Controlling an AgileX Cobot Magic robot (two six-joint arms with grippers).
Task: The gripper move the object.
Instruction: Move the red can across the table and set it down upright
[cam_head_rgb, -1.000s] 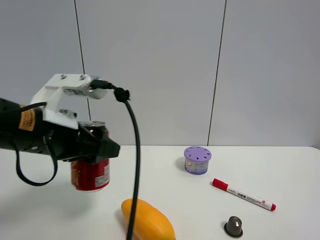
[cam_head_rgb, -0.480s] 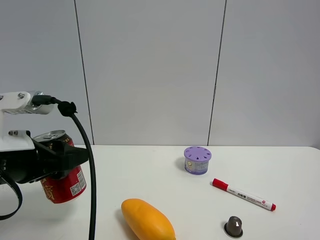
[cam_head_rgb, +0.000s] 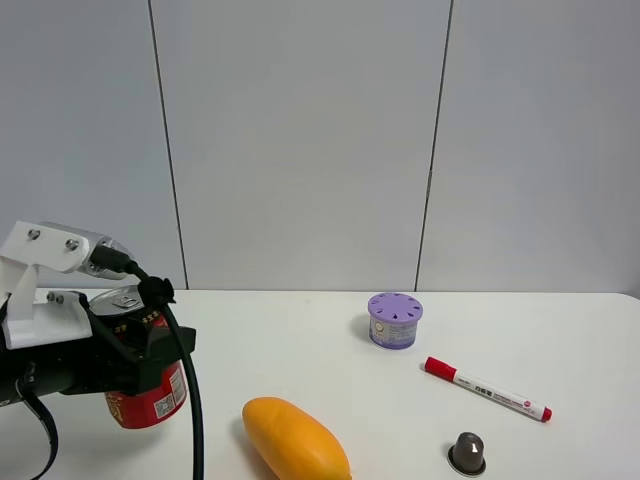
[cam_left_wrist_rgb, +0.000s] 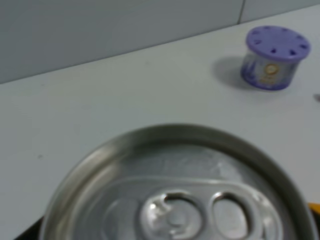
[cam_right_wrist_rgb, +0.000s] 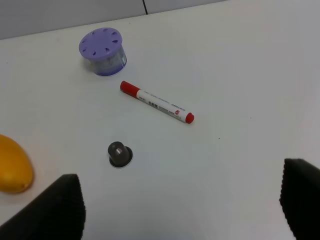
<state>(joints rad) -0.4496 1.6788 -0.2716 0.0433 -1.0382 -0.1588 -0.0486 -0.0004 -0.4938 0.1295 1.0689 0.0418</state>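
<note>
1x red drink can (cam_head_rgb: 148, 398), gold lettering, silver pull-tab top: far left of white tabletop (cam_head_rgb: 300, 345), slightly tilted; base on table or not, can't tell. Upper body clamped btwn black jaws of L gripper (cam_head_rgb: 170, 350), w/ white bracket (cam_head_rgb: 45, 290) and black cable (cam_head_rgb: 190, 400).
R gripper (cam_right_wrist_rgb: 182, 200): jaws spread wide, nothing btwn.
1x orange-yellow mango (cam_head_rgb: 295, 440): front, right of can, not touching.
1x purple perforated-lid tub (cam_head_rgb: 395, 320): centre rear.
1x red-capped white marker (cam_head_rgb: 487, 389): right of tub.
1x small dark capsule (cam_head_rgb: 467, 453): front, near marker.
</note>
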